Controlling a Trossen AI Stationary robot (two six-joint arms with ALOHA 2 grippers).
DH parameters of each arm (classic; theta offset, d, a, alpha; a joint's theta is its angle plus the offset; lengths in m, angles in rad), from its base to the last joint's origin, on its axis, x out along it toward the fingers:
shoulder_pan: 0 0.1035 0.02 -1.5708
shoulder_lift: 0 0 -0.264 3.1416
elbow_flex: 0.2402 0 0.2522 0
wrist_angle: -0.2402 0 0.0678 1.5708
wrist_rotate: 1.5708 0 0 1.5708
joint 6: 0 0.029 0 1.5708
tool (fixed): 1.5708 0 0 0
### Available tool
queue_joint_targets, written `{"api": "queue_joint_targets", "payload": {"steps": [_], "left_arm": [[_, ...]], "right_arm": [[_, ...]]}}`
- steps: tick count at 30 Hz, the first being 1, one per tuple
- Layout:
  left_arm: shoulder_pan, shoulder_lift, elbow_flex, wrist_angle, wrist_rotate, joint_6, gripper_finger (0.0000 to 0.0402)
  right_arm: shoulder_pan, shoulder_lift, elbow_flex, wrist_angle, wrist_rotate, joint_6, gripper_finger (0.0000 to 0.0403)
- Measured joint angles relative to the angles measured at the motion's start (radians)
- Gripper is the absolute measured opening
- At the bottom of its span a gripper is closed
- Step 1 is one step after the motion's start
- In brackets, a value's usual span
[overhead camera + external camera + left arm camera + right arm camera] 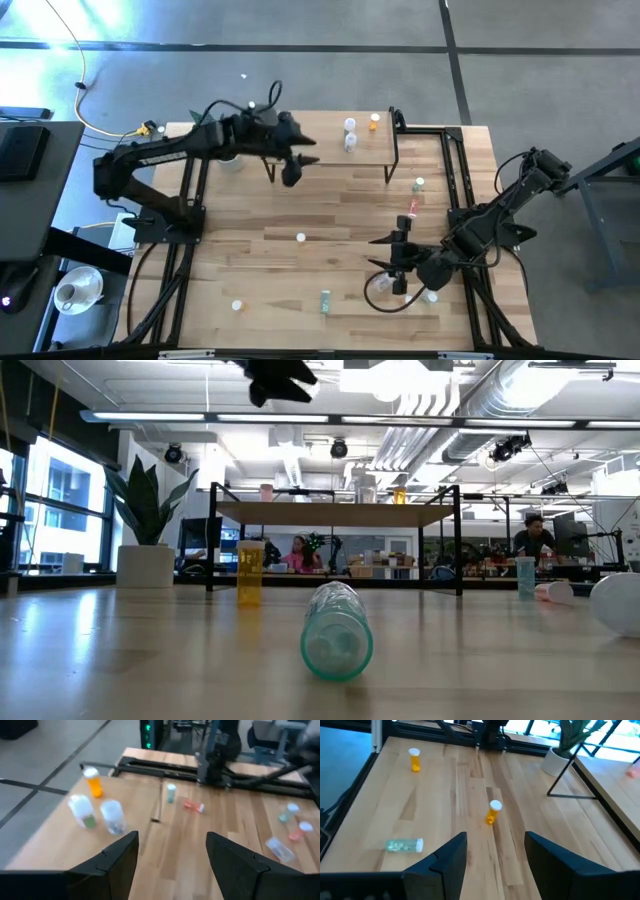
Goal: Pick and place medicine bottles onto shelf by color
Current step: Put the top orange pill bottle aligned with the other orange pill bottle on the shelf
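High view: the left gripper (pixel 291 170) is hovering just off the near edge of the low light-wood shelf on black legs (pixel 330 135), jaws apart and empty, likely having let a bottle go. Four bottles (pixel 350 135) are standing on the shelf.
Low view: a clear green-tinted bottle (pixel 336 630) is lying on its side well in front of the shelf, apparently awaiting sorting.
Left wrist view: two clear bottles and an orange bottle (pixel 93 782) are standing together on the shelf.
Right wrist view: the right gripper (pixel 495 855) is waiting well away from the shelf, jaws wide and empty, pointing toward an upright orange bottle with a white cap (pixel 493 812).
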Motion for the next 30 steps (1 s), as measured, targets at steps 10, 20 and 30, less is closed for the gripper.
{"api": "queue_joint_targets", "payload": {"steps": [10, 20, 30], "left_arm": [[-0.072, -0.186, -0.417, 0.274, -0.007, -0.094, 0.0223], [-0.217, -0.352, -0.711, 0.504, -0.058, -0.177, 0.0223], [-0.439, -0.444, -0.813, 0.506, -0.355, -0.247, 0.0223]], "right_arm": [[-0.069, 0.057, 0.000, 0.002, -0.037, 0.008, 0.0190], [-0.175, 0.134, 0.000, 0.071, -0.134, -0.003, 0.0190], [-0.292, 0.259, 0.000, 0.263, -0.314, -0.159, 0.0190]]}}
